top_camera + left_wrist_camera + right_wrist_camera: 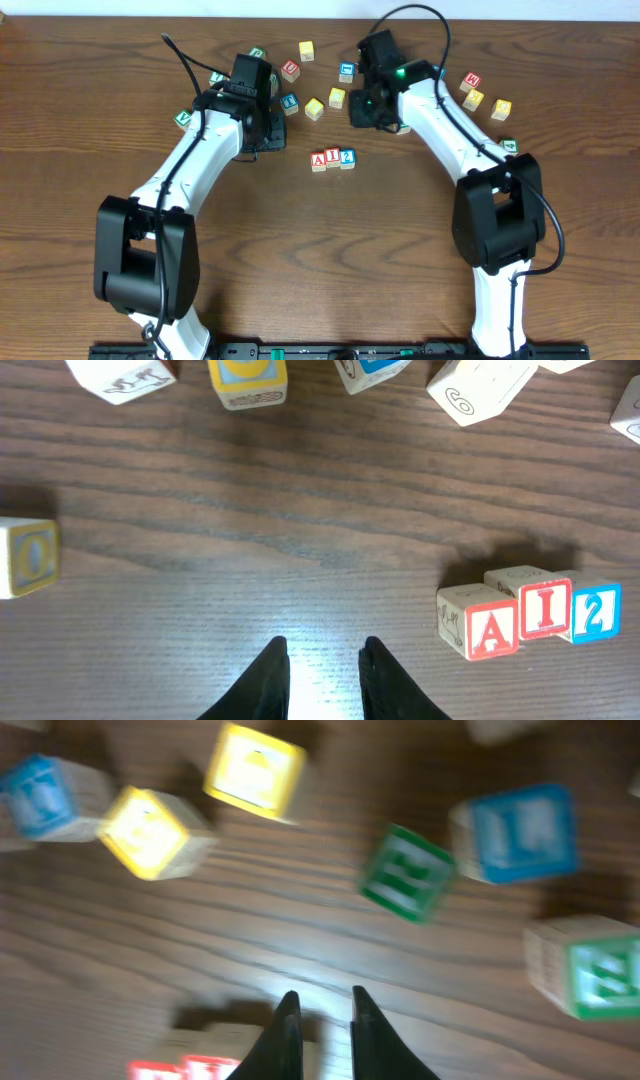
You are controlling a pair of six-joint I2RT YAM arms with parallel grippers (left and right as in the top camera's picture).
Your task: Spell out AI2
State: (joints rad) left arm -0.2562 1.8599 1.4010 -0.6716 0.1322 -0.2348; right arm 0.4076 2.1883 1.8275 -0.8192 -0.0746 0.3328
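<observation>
Just above centre of the overhead view, on the worktop (400,250): A block (319,160), I block (333,158) and 2 block (347,157), touching side by side. Runs left to right as one row, right end tipped slightly toward the top of the frame; reads upright from the lower edge. In the left wrist view, sits at lower right, well apart from the left pincer (322,660) at bottom centre. Left pincer spread a little, pinching nothing, bare wood between the fingers. Right pincer (322,1010) likewise parted narrowly and empty, at bottom centre of its own view. Heavily blurred there: loose blocks (253,770) in yellow, green and blue, faces unreadable; red shapes (200,1070) at the lower left edge, cut off by the frame, impossible to identify. Along the top edge of the left wrist view, more loose blocks cropped.
</observation>
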